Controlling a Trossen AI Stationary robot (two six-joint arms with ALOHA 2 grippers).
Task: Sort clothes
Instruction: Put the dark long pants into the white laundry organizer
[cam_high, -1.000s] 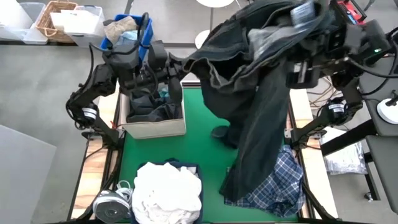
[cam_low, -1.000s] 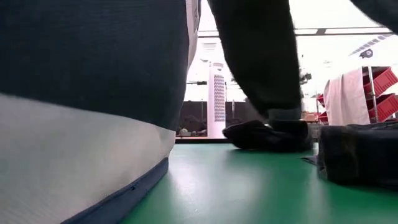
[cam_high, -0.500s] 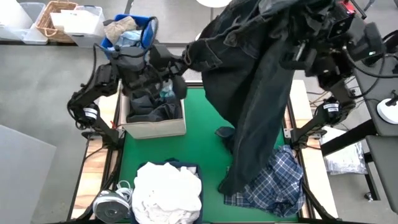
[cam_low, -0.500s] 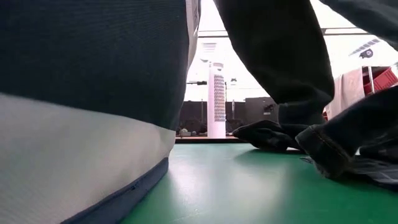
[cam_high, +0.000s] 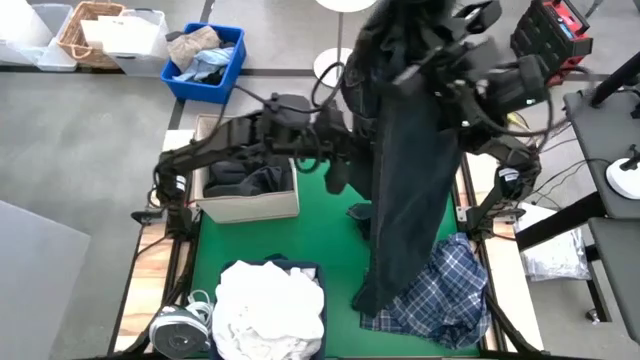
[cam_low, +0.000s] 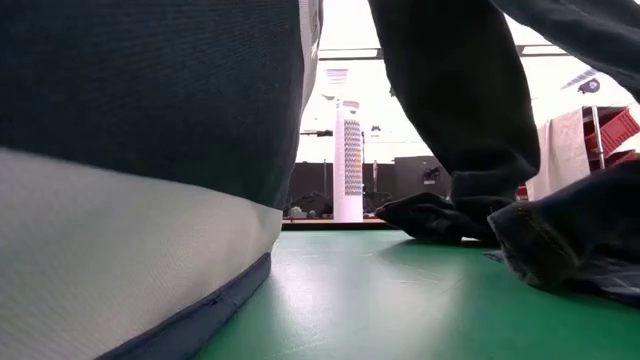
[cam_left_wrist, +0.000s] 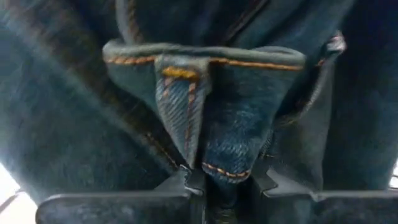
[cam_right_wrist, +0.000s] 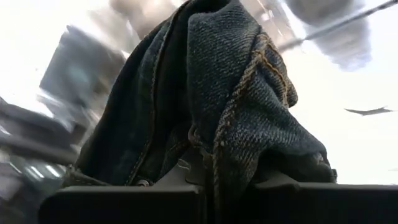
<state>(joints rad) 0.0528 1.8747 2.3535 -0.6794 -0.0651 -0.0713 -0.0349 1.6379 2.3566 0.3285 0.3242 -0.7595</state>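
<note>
**Dark jeans held aloft by both grippers above the green mat**

Hanging over the middle-right of the green mat (cam_high: 330, 230): a pair of dark denim jeans (cam_high: 405, 190), raised high at the far end, trailing down toward the near right corner. Lower end draped on the blue-and-white plaid shirt (cam_high: 450, 290), which lies crumpled at the near right of the mat.

Left gripper (cam_left_wrist: 227, 180) reached across from the left side of the table to the middle, pinching a fold of the jeans' stitched hem between its fingers (cam_left_wrist: 186, 183). Seen from above at the left edge of the hanging denim (cam_high: 340, 150).

Right gripper (cam_right_wrist: 214, 180) up at the far right, pressed together on another bunch of the same denim, orange seam stitching running between the pads. Visible over the cloth in the high view.

On the far left of the table, a pale box (cam_high: 250, 207) with dark garments (cam_high: 245, 182) inside. At the near left, a navy bin (cam_high: 300, 268) heaped with white clothes (cam_high: 270, 310).

From table height: the bin's wall filling the left, a jeans leg hanging down at the right, a small dark garment (cam_low: 425, 218) lying on the mat beyond.

Beyond the table at far left, a blue crate (cam_high: 225, 75) holding a tan and pale-blue bundle (cam_high: 200, 50).
</note>
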